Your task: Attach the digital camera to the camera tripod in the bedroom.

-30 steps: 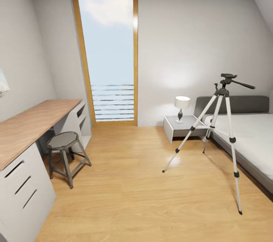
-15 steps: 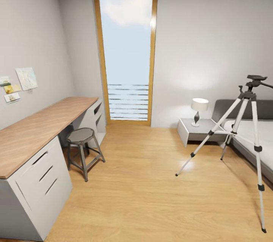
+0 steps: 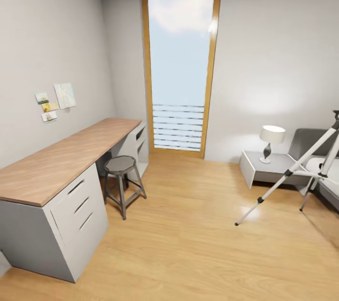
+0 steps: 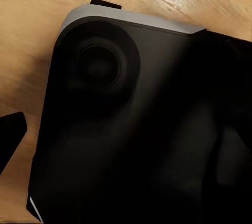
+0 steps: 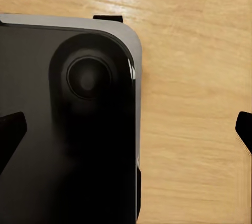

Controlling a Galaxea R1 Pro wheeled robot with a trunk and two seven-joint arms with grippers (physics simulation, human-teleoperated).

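From where the head looks, the camera tripod stands at the far right, just beside the bed. One leg is splayed out over the wood floor. A long desk runs along the left wall with a stool in front of it. A nightstand carrying a lamp sits near the tall window.

I'd say the step in hand is finding the digital camera, though I cannot tell where it is. The next move calls for scanning the desk top and keeping clear of the stool.

Along the left arm, the left tool hangs over a black housing. One fingertip shows, so I cannot tell its spread.

Along the right arm, the right tool is spread wide and pinching nothing.
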